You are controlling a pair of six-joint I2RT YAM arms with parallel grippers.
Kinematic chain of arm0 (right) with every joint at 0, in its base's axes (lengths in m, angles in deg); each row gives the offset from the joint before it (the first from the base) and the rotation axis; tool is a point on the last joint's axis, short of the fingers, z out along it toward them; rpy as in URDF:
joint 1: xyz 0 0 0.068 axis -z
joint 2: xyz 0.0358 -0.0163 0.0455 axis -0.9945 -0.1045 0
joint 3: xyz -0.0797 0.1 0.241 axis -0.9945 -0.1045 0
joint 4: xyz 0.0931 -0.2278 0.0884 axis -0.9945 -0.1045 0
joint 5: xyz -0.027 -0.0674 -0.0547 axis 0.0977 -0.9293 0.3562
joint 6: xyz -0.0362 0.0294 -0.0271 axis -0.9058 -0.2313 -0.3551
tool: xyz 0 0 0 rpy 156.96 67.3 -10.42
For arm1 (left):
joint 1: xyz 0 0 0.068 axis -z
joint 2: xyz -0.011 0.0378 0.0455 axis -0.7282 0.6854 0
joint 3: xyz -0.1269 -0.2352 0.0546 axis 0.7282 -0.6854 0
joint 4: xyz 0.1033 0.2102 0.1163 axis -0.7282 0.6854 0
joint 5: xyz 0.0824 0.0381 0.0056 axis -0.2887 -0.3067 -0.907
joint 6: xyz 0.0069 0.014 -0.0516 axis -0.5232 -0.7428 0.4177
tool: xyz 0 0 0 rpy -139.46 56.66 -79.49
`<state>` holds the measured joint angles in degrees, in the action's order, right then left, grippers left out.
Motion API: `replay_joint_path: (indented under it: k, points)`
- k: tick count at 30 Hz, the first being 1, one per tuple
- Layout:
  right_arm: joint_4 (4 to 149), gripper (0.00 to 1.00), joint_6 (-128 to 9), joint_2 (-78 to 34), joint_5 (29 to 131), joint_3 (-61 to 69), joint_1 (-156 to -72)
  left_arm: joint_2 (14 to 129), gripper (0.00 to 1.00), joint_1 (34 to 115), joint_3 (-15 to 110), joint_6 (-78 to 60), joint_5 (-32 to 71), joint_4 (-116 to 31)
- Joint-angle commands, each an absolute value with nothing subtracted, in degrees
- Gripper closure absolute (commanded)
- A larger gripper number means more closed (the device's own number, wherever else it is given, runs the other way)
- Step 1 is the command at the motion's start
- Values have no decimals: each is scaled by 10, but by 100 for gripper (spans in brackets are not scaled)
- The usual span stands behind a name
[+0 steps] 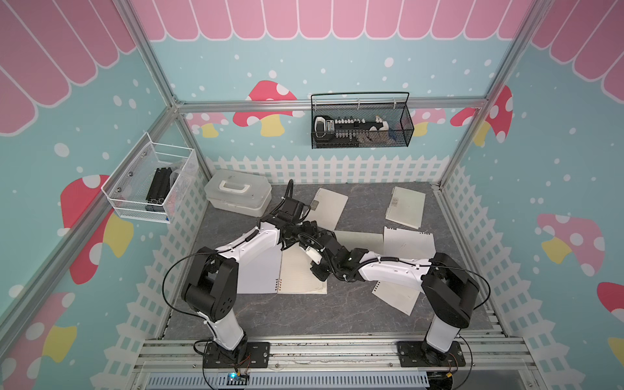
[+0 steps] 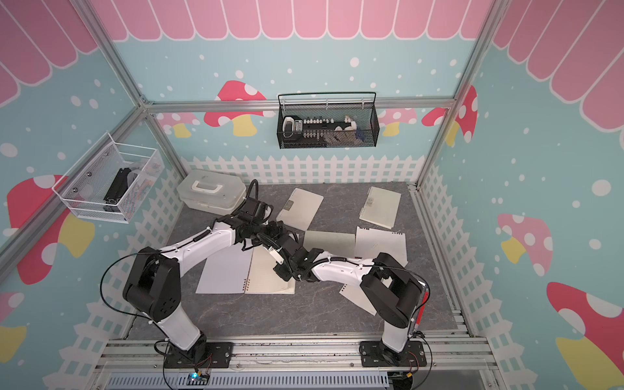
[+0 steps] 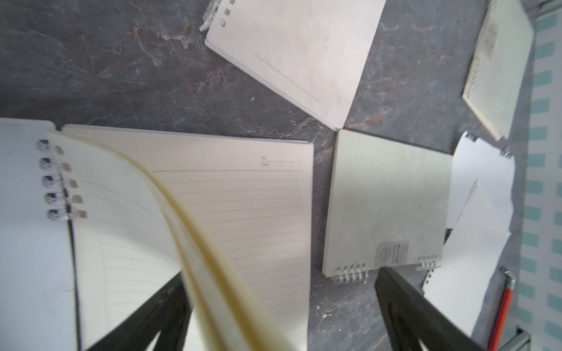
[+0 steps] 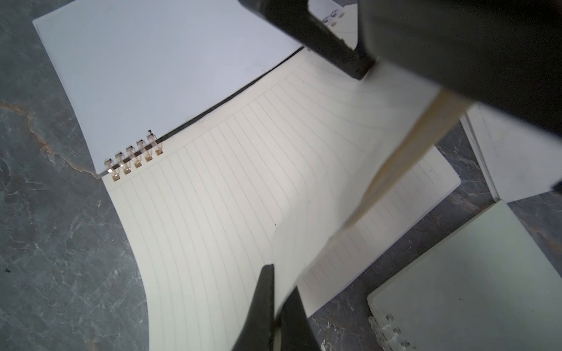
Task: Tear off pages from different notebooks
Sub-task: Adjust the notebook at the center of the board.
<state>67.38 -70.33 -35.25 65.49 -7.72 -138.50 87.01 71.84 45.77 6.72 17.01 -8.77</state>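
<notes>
A large open notebook (image 1: 297, 277) lies left of the table's middle. One of its lined pages (image 4: 243, 182) is curled up off the stack, still on the wire coil (image 4: 133, 158). My right gripper (image 4: 278, 285) is shut on that page's free edge. My left gripper (image 3: 281, 272) is open, its fingers (image 3: 158, 310) standing either side of the raised page (image 3: 197, 243) without touching it. Three closed notebooks lie behind and to the right (image 1: 329, 207) (image 1: 407, 206) (image 3: 386, 200). Loose torn pages (image 1: 408, 241) (image 1: 398, 297) lie on the right.
A white plastic box with a handle (image 1: 238, 192) stands at the back left. Both arms cross over the top of the open notebook. A red pen (image 3: 501, 313) lies by the right rail. Wire baskets (image 1: 152, 182) (image 1: 361, 121) hang on the walls.
</notes>
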Motion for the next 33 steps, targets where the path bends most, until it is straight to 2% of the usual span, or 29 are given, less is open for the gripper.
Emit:
replay_joint_path:
  k: [1, 2, 4, 7, 10, 11, 13, 14, 17, 19, 21, 30, 33]
  points:
    - [657, 100, -735, -338, 622, -52, -1391, 884, 33, 719, 470, 55, 150, -61]
    - [650, 100, -735, -338, 614, -50, -1391, 885, 48, 717, 471, 59, 148, -60]
    - [633, 100, -736, -340, 605, -44, -1391, 886, 67, 714, 474, 65, 149, -60]
    - [623, 100, -732, -343, 625, -43, -1391, 884, 82, 711, 478, 75, 151, -61]
    - [650, 92, -708, -339, 686, -58, -1386, 877, 100, 708, 477, 82, 152, -66]
    - [666, 89, -694, -335, 721, -64, -1382, 874, 100, 707, 474, 84, 155, -69]
    - [705, 70, -665, -326, 796, -83, -1370, 869, 100, 705, 468, 87, 163, -76]
    - [738, 65, -641, -320, 844, -97, -1359, 867, 100, 705, 463, 88, 171, -80]
    - [899, 57, -527, -306, 1011, -165, -1307, 856, 100, 683, 442, 97, 197, -103]
    - [1019, 51, -435, -316, 1067, -201, -1272, 850, 100, 677, 432, 102, 207, -111]
    - [1075, 50, -388, -339, 1075, -208, -1255, 849, 100, 672, 425, 104, 222, -120]
    - [1063, 51, -383, -412, 1036, -175, -1254, 848, 100, 663, 411, 112, 247, -140]
    - [1039, 55, -398, -415, 1010, -171, -1254, 849, 100, 663, 409, 115, 251, -145]
